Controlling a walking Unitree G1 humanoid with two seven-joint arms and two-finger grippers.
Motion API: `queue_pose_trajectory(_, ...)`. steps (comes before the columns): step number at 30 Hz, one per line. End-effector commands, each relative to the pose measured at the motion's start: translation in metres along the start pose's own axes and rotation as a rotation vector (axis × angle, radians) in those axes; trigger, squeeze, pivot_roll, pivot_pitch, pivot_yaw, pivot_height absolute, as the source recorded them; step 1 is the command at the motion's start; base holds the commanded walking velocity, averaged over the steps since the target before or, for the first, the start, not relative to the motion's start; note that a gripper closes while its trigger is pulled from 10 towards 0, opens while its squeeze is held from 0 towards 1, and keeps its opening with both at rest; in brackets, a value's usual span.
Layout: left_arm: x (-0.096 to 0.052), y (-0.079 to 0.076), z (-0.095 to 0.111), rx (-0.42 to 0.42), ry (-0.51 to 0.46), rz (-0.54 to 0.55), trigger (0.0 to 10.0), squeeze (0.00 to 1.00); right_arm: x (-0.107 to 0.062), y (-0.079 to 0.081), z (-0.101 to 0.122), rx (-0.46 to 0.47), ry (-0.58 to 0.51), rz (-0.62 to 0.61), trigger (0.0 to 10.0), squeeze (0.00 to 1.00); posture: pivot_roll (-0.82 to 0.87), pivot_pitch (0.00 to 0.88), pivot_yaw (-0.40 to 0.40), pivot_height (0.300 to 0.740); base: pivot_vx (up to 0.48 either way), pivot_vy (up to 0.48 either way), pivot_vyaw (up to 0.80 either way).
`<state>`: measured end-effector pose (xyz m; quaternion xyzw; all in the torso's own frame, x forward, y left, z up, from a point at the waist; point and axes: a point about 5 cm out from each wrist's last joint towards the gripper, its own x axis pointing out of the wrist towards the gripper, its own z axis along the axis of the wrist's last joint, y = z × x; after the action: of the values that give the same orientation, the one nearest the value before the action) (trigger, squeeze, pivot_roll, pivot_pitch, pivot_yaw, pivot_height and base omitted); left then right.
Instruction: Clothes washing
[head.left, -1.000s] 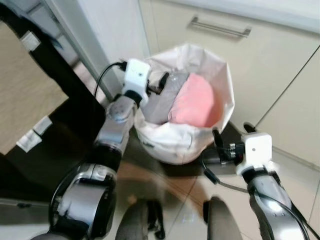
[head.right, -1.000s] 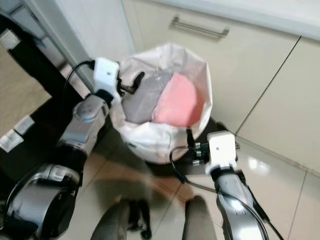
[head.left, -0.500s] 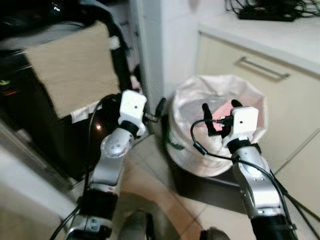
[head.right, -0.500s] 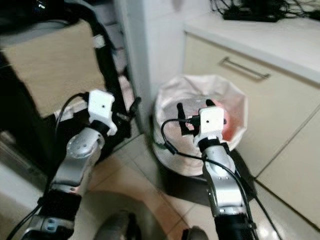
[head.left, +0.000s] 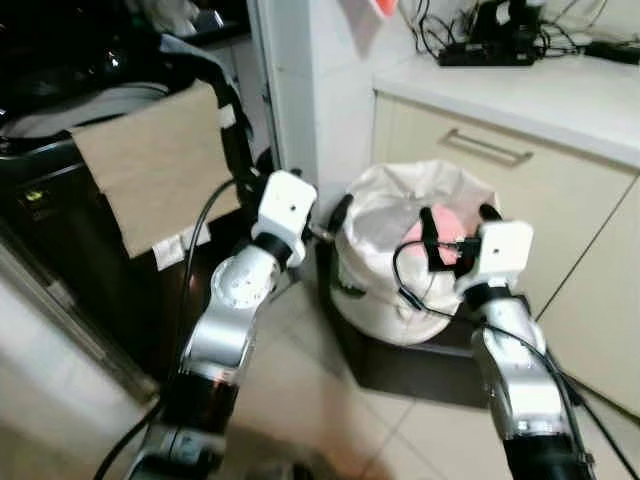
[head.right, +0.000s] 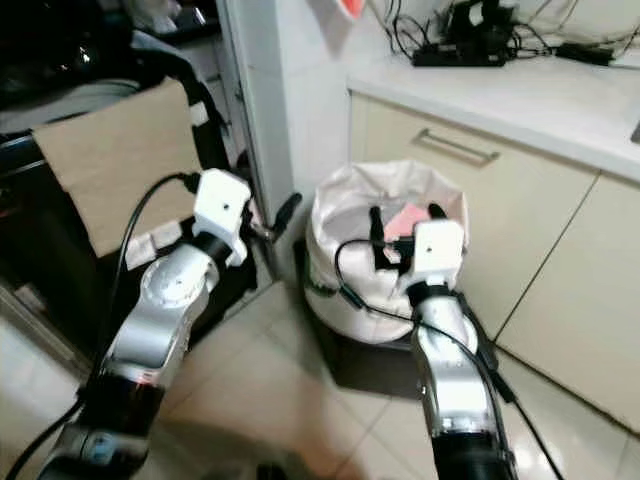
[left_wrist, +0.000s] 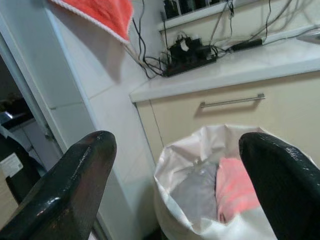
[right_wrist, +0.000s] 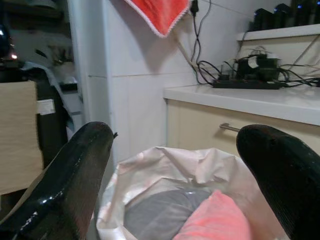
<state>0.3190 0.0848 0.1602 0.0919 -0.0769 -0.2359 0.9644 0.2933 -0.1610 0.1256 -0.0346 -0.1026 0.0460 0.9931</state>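
Observation:
A white laundry bag (head.left: 372, 282) stands on a dark low base against the cabinets. It holds a pink cloth (left_wrist: 234, 186) and a grey cloth (left_wrist: 192, 192). My left gripper (head.left: 335, 218) hovers just left of the bag's rim, open and empty, its fingers (left_wrist: 75, 185) spread wide. My right gripper (head.left: 458, 228) is raised in front of the bag's near rim, also open, with one finger (right_wrist: 75, 175) on each side of the bag's mouth and nothing held.
A dark washing machine (head.left: 60, 230) with a beige sheet (head.left: 150, 170) draped over it stands at the left. Cream cabinets with a bar handle (head.left: 490, 147) lie behind the bag. On the counter is a power strip with cables (head.left: 490, 45). A red towel (left_wrist: 100, 12) hangs on the white wall.
The camera has lifted and pulled back. My right gripper rose from beside the bag's base to its mouth. My left gripper came off the rim to the bag's left.

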Motion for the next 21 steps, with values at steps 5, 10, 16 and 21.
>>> queue_pose_trajectory(5,-0.013,0.003,-0.028,0.01,0.117,0.002,10.0,0.0,0.001,0.003,-0.002,0.003,0.006,0.033,10.0,0.0,-0.17,0.0,0.089,0.74,0.0,0.0,0.0)
queue_pose_trajectory(10,-0.013,-0.003,-0.028,0.046,0.121,-0.022,10.0,0.0,0.001,0.004,-0.005,0.013,0.014,0.034,10.0,0.0,-0.16,0.0,0.087,0.74,0.0,0.0,0.0)
queue_pose_trajectory(16,-0.013,-0.01,-0.025,0.061,0.103,-0.07,10.0,0.0,0.003,0.007,-0.006,0.019,0.015,0.04,10.0,0.0,-0.16,0.0,0.093,0.74,0.0,0.0,0.0)
queue_pose_trajectory(21,-0.012,-0.01,-0.027,0.053,0.109,-0.075,10.0,0.0,0.004,0.007,-0.006,0.015,0.013,0.039,10.0,0.0,-0.17,0.0,0.097,0.74,0.0,0.0,0.0)
